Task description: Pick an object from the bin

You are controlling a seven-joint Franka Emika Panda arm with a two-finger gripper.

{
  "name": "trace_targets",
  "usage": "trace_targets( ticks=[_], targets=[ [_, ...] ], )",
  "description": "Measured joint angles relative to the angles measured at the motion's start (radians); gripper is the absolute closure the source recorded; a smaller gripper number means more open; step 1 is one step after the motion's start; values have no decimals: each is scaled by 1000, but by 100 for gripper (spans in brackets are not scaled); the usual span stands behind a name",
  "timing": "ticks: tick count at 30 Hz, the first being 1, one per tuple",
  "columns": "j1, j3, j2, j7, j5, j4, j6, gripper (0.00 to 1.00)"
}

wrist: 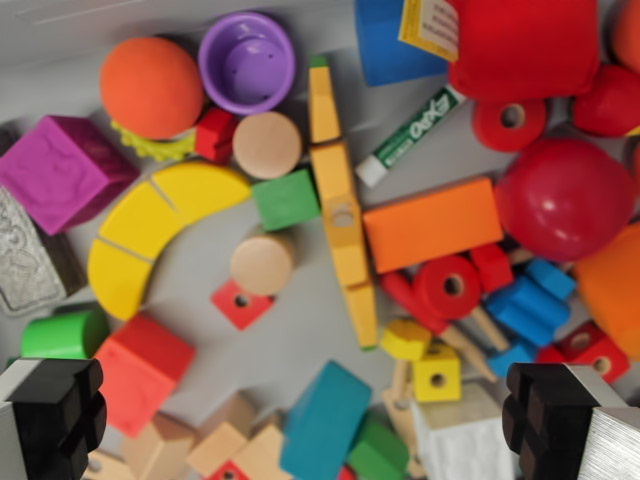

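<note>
While poised above the bin [300, 330], noted as follows:
Gripper [310, 420]: spread wide, black ridged pads [60, 405] at both lower corners, nothing held.
Nearest: teal block [325, 420], red cube [140, 370].
Middle: plain wooden cylinder [263, 263], segmented yellow arc [150, 235], orange slab [432, 224].
Far: matte orange ball [151, 87], purple cup [246, 62], glossy red ball [565, 198].

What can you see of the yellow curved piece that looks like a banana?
The yellow banana piece is a curved arc lying flat on the grey bin floor, at the wrist view's left. It looks like painted wood or plastic. Two cut lines divide it into three segments. Its upper end nears the green cube; whether they touch is unclear.
</note>
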Motion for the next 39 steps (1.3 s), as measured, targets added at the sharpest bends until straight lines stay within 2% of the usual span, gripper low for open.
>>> trace_targets(
  ticks=[21, 39],
  targets=[
    [54, 2, 80, 164, -7, -67, 121, 0],
    [111, 1, 190, 321, -9, -96, 234, 0]
  ],
)
